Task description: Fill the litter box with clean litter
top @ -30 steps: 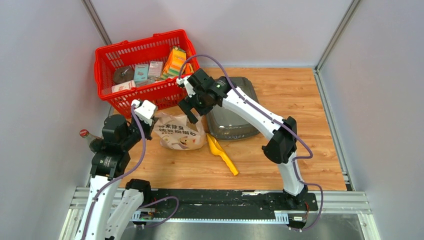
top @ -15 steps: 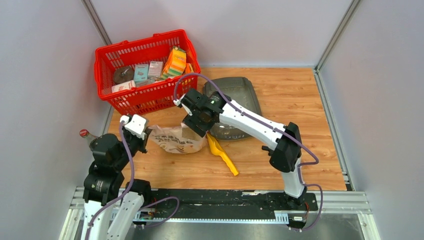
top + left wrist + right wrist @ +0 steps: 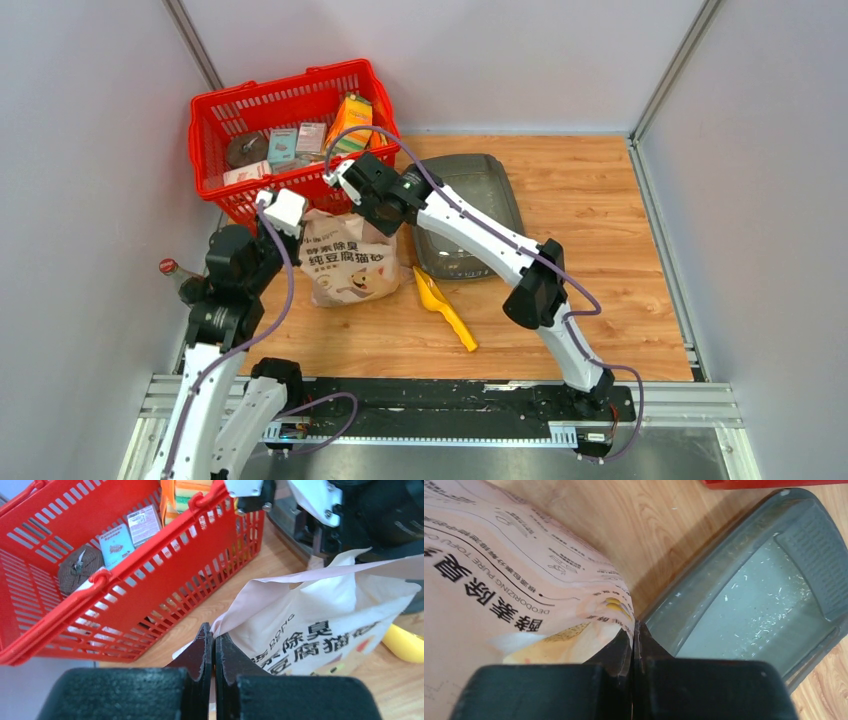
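The litter box is a dark grey tray on the wooden floor right of the bag; in the right wrist view the litter box holds only a few pale specks. A beige paper bag printed with a cartoon cat stands upright. The clean litter is hidden inside it. My left gripper is shut on the bag's upper left edge, and in its wrist view the left gripper pinches the paper of the bag. My right gripper is shut on the upper right corner; the right gripper clamps the bag.
A red mesh basket with several packets stands behind the bag, close to both grippers. A yellow scoop lies on the floor in front of the litter box. A bottle stands by the left wall.
My right gripper went from open to shut on the bag's right corner. The bag, slumped half a second ago, now stands upright between both grippers. The left gripper rose with it.
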